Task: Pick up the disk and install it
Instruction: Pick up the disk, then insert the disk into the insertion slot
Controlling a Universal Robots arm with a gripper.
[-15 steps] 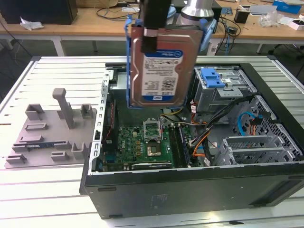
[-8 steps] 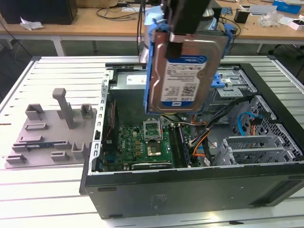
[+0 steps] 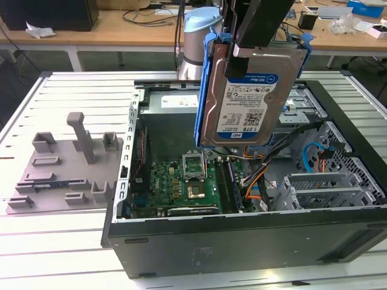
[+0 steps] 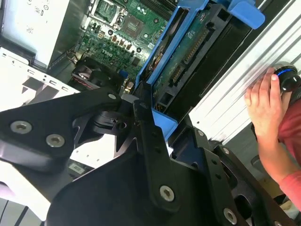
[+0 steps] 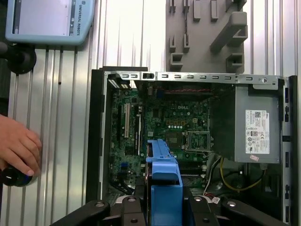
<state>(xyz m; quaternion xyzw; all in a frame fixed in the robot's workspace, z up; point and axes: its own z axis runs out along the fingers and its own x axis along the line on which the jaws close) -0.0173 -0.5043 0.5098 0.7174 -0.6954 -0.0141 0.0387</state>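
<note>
Overhead, so to speak, everything is at rest; the pale slatted metal table point(image 3: 54, 241) carries the open black desktop computer case point(image 3: 242, 248), green motherboard point(image 3: 175, 181) exposed; just beside it, on the exterior view's left, lies a grey plastic fixture point(image 3: 66, 169); above the case hangs the silver-grey metal disk with blue side rails point(image 3: 251, 90), on edge, clamped in the black gripper point(image 3: 260, 48), whose fingers seem closed on its upper end; a person's hand point(image 5: 19, 148) rests on the table.

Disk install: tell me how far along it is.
Done: the pickup. The gripper is clamped on the disk, which is off the table. In hand: it hangs above the open computer case, over the motherboard. Left: the install, as the disk is not yet seated in the case.
</note>
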